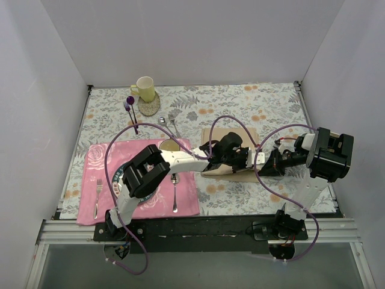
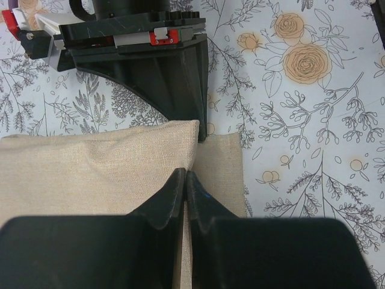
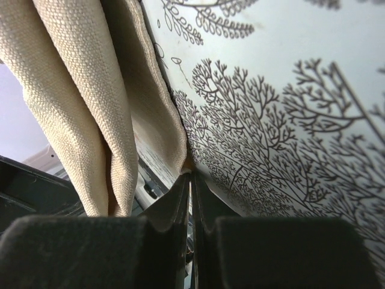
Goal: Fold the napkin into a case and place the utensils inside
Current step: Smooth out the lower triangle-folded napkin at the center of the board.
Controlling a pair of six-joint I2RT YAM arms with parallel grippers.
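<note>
The beige napkin (image 1: 243,135) lies partly folded on the grey floral tablecloth at centre right, mostly hidden under both arms. My left gripper (image 1: 245,158) is shut on the edge of its folded upper layer (image 2: 96,168), with the fingertips (image 2: 185,176) meeting at the fold. My right gripper (image 1: 260,161) is shut on a napkin corner (image 3: 78,90) at the tips (image 3: 190,176) and holds the cloth down at the table. It also shows in the left wrist view (image 2: 186,90), facing the left gripper. The small silver spoon (image 1: 162,121) and fork (image 1: 174,124) lie to the left of the napkin.
A pink floral placemat (image 1: 96,158) at the left holds a plate, a fork (image 1: 98,195) and a longer spoon (image 1: 174,192). A yellow mug (image 1: 144,89) on a coaster and a purple-handled fork (image 1: 129,111) stand at the back left. White walls enclose the table.
</note>
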